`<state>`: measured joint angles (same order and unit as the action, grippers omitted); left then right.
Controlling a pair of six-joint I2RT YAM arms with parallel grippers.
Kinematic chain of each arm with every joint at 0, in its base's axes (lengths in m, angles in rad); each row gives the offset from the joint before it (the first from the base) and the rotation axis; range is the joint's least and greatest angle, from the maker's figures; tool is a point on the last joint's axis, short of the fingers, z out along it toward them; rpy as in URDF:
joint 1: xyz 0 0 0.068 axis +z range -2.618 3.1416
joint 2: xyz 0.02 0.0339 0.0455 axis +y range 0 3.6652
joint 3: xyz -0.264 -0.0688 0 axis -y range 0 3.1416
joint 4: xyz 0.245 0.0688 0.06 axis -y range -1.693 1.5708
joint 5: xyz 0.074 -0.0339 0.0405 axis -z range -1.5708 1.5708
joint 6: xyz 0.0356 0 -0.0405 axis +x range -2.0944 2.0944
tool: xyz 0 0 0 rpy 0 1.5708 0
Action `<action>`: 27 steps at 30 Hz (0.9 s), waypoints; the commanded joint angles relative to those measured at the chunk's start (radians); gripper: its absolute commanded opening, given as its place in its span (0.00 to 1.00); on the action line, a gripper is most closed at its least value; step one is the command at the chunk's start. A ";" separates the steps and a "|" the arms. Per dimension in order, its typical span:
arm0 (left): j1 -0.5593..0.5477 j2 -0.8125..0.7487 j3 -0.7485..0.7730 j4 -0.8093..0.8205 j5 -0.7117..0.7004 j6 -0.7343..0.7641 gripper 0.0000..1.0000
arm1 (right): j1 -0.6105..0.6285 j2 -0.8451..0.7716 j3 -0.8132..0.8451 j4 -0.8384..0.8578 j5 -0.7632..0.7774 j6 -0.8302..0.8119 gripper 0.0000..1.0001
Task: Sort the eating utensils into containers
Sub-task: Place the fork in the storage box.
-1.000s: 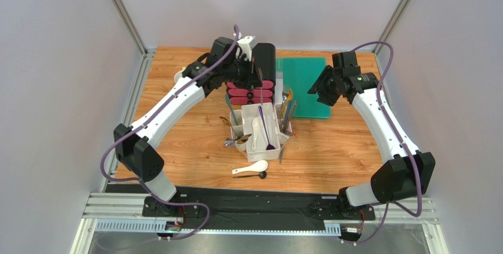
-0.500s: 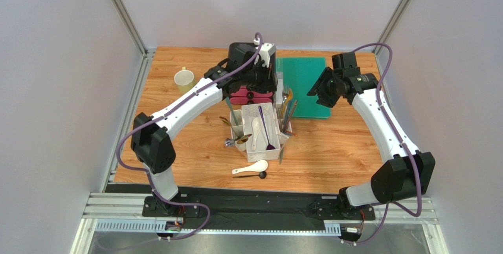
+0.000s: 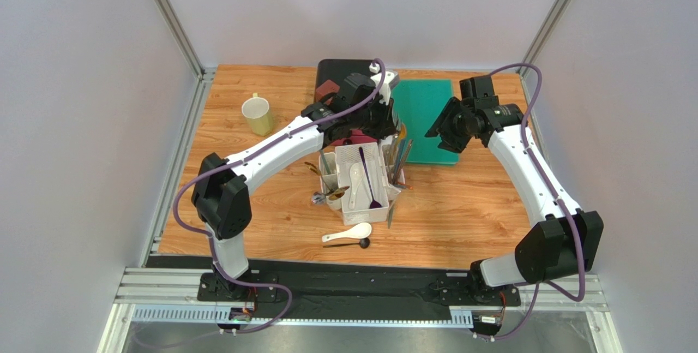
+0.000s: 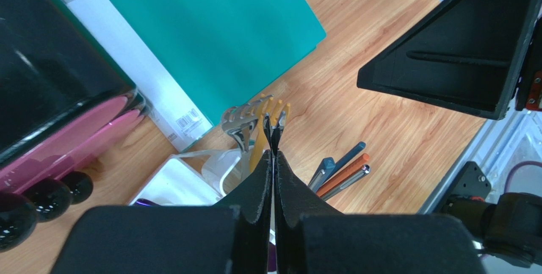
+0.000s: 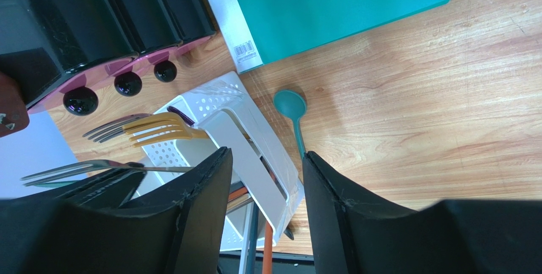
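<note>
Left gripper (image 4: 273, 152) is hanging over the forks (image 4: 254, 118), pinched fully closed on a silver fork. The forks are sticking out of the white caddy's (image 5: 245, 133) far side, mid-worktop. Right gripper (image 5: 265, 155) is hovering nearby, jaws moderately apart, empty. White soup spoon (image 3: 347, 234) is lying toward the worktop's near edge, and a teal spoon (image 5: 291, 105) is lying beside the caddy.

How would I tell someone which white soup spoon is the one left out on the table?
Start at the white caddy in the middle of the wooden table. In front of it, toward the table's near edge, a white soup spoon lies on bare wood beside a small black object. Its twin sits inside the caddy's centre bin; this one lies outside.
</note>
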<state>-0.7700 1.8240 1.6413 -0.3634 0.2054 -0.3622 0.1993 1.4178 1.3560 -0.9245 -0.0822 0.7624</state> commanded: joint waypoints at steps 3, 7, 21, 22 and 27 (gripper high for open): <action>-0.031 0.003 -0.049 0.098 -0.049 0.046 0.00 | -0.005 -0.036 -0.012 0.007 -0.027 -0.018 0.50; -0.052 -0.017 -0.124 0.156 -0.093 0.060 0.00 | -0.005 -0.056 -0.037 0.012 -0.033 -0.020 0.50; -0.077 -0.025 -0.204 0.181 -0.120 0.083 0.13 | -0.003 -0.154 -0.170 0.050 -0.056 -0.003 0.50; -0.083 -0.023 -0.196 0.172 -0.126 0.083 0.15 | -0.004 -0.155 -0.172 0.052 -0.054 -0.003 0.50; -0.095 -0.051 -0.204 0.142 -0.170 0.085 0.27 | -0.003 -0.171 -0.189 0.052 -0.048 -0.002 0.51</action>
<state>-0.8509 1.8244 1.4277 -0.2138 0.0742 -0.2962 0.1993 1.2839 1.1854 -0.9024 -0.1322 0.7563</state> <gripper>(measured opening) 0.256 0.504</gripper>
